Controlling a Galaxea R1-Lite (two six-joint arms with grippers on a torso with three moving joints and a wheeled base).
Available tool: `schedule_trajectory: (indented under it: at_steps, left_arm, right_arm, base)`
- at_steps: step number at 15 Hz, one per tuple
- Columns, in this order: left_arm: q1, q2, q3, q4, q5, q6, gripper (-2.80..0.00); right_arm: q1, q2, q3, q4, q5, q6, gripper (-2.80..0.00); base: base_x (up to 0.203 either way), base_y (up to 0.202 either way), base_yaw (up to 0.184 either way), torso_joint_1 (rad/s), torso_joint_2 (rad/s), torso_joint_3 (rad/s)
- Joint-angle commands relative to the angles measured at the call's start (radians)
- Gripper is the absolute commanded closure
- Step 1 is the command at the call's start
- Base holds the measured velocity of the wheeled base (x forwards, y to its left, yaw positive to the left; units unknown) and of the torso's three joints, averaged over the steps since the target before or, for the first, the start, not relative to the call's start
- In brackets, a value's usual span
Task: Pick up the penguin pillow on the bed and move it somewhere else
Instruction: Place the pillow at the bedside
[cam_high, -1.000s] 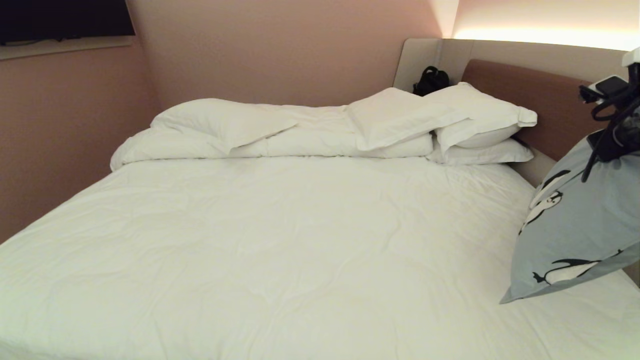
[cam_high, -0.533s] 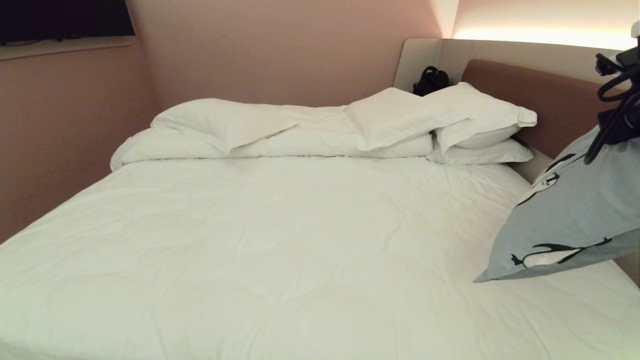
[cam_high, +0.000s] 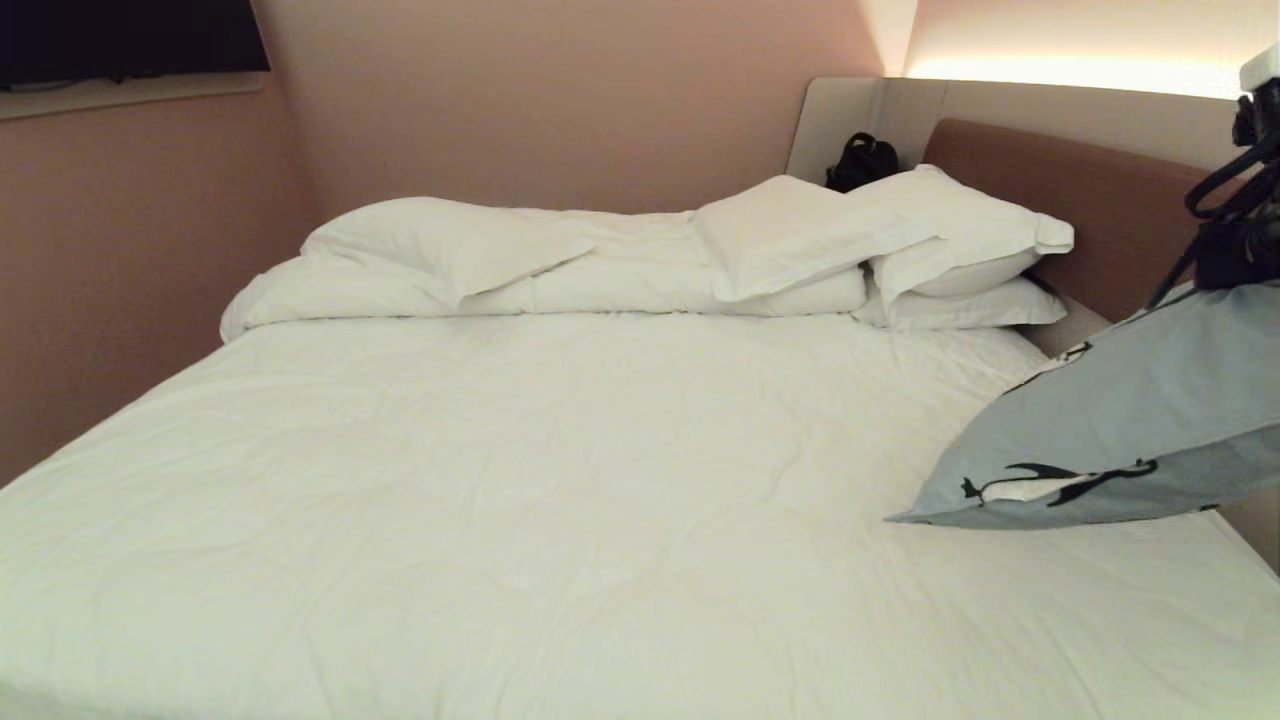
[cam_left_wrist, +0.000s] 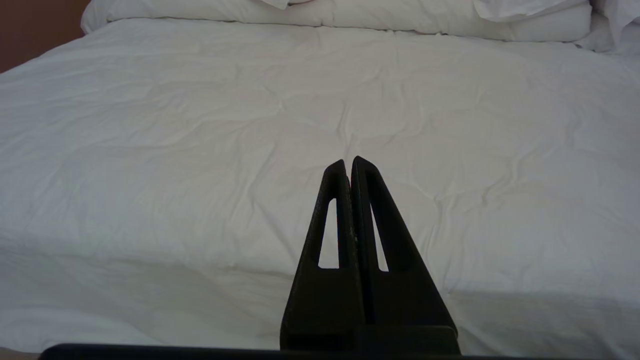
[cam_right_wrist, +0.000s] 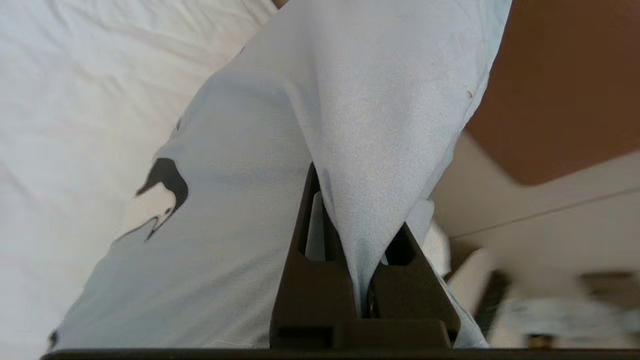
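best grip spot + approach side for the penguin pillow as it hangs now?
Judging from now: the fabric edge. The right gripper is shut on a pinched fold of the penguin pillow at its raised end, and that holds it clear of the bed. The soft, thick body would not fit between the jaws; the thin cover does. Come from the headboard side, from above.

Fig.: pink walls (cam_high: 560, 100); dark TV (cam_high: 130, 35) upper left; beige wall panel (cam_high: 1050, 105) w/ warm light strip (cam_high: 1070, 68) above.
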Motion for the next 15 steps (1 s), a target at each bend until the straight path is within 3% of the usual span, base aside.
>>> schedule_trajectory:
  at_steps: [1,6,8,12,15]
  left_arm:
    - [0.0,0.0,0.0,0.0,0.0,-0.002,0.0]
    - [0.0,0.0,0.0,0.0,0.0,-0.001,0.0]
    - [0.0,0.0,0.0,-0.001,0.0,-0.001,0.0]
    - [0.0,0.0,0.0,0.0,0.0,-0.001,0.0]
    - [0.0,0.0,0.0,-0.001,0.0,-0.001,0.0]
  right_arm:
    - [-0.001,0.013,-0.001,0.006,0.0,0.346,0.0]
    - [-0.047,0.009,-0.007,0.103,0.007,0.536,0.0]
    - [-0.075,-0.006,-0.007,0.128,0.044,0.611,0.0]
    - [-0.109,-0.064,-0.007,0.142,0.223,0.704,0.0]
    - [-0.133,-0.115,-0.008,0.165,0.477,0.722,0.0]
  base:
    - [0.0,0.0,0.0,0.0,0.0,0.0]
    - [0.0,0.0,0.0,0.0,0.0,0.0]
    - [0.0,0.0,0.0,0.0,0.0,0.0]
    - [0.0,0.0,0.0,0.0,0.0,0.0]
    - [0.0,0.0,0.0,0.0,0.0,0.0]
